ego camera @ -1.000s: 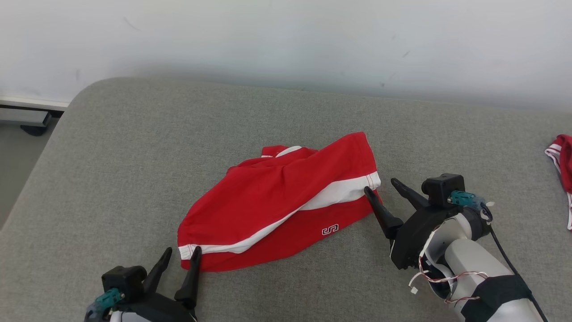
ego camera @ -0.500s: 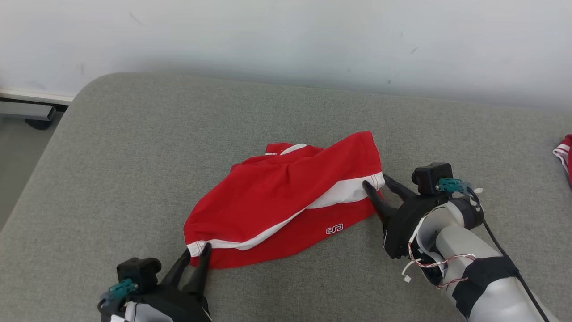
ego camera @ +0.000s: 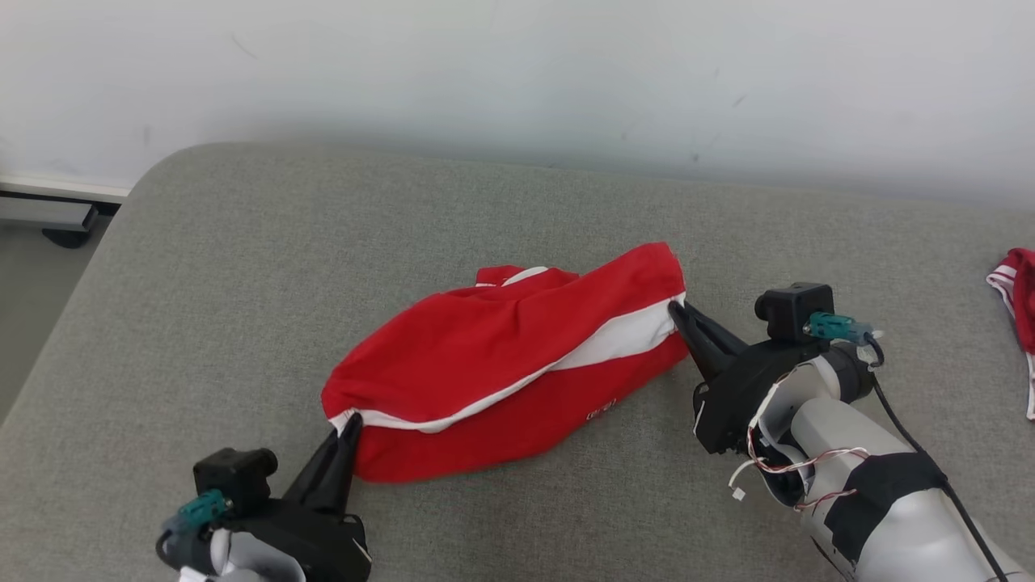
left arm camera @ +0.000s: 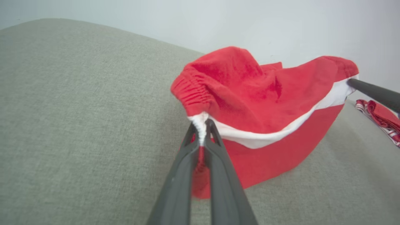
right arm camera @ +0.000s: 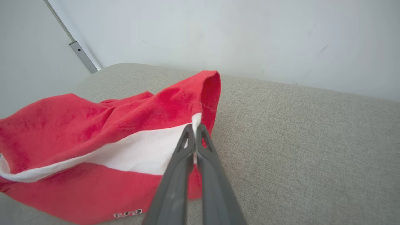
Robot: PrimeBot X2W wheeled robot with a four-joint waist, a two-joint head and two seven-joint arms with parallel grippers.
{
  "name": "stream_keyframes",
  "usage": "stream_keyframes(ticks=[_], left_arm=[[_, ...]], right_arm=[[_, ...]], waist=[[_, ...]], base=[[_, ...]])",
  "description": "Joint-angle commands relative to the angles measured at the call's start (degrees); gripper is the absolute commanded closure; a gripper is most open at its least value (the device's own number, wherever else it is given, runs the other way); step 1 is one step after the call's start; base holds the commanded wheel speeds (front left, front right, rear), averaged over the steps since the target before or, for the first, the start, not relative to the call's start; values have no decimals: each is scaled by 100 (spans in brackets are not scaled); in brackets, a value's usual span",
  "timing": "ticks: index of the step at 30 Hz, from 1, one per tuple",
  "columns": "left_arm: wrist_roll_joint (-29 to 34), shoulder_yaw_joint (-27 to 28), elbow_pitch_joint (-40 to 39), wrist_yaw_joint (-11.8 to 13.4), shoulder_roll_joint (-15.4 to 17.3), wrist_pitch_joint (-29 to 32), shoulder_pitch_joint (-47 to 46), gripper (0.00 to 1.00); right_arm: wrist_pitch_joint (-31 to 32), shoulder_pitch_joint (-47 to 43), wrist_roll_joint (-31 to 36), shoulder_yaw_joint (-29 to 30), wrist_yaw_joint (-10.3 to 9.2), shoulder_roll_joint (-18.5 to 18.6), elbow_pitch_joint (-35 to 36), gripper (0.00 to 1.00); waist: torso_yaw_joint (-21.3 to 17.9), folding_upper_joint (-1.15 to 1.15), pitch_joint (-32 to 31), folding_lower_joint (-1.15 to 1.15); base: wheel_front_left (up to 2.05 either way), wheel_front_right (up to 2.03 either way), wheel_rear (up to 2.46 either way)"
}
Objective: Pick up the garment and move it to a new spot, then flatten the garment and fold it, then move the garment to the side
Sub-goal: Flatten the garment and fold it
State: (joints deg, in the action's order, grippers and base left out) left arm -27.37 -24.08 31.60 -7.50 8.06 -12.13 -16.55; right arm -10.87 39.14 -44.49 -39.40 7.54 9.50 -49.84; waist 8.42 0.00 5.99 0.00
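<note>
because the red jersey shorts with a white side stripe and a gathered elastic waistband (ego camera: pixel 501 364) sag and crease between the two pinch points, they read as light, soft and limp, with no stiffness of their own, so they will hang and fold wherever they are unsupported. they lie near the middle of the grey woven upholstered cushion (ego camera: pixel 242 283), the near stripe edge raised a little while the lower red panel rests on the cloth. the left gripper (ego camera: pixel 348 422) has its two dark fingers pressed together on the white stripe end at the waistband corner, and the right gripper (ego camera: pixel 676 308) is likewise closed to a thin slit on the white stripe end at the opposite hem corner. those two corners look like the right holds, as pulling them apart would tension the stripe edge and spread the fabric. the pinches are narrow, and it is hard to tell whether they catch one layer or both, so the knit might slip out under a sharp tug. a second red and white striped garment (ego camera: pixel 1020 299) lies well apart at the cushion's right edge.
</note>
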Motion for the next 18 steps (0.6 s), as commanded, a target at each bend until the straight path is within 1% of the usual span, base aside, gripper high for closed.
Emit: stream_keyframes(ticks=[1, 8, 13, 18], left_arm=[[-42, 20, -104, 20, 106, 6, -104, 100], [58, 81, -684, 128, 418, 271, -355, 100], [53, 18, -1045, 75, 658, 652, -746, 100], [-70, -182, -1252, 15, 930, 1056, -1431, 100]], right_arm=[[-52, 65, -119, -32, -12, 71, 72, 100], [-47, 198, -642, -230, -12, 234, 483, 100], [76, 452, -1039, -332, -12, 412, 779, 100], [237, 895, -1364, -387, -12, 595, 984, 100]], waist=[[-16, 0, -35, 0], [-101, 0, -112, 0], [-239, 0, -87, 0], [-391, 0, 92, 0]], base=[[0, 0, 0], [0, 0, 0], [0, 0, 0], [0, 0, 0]])
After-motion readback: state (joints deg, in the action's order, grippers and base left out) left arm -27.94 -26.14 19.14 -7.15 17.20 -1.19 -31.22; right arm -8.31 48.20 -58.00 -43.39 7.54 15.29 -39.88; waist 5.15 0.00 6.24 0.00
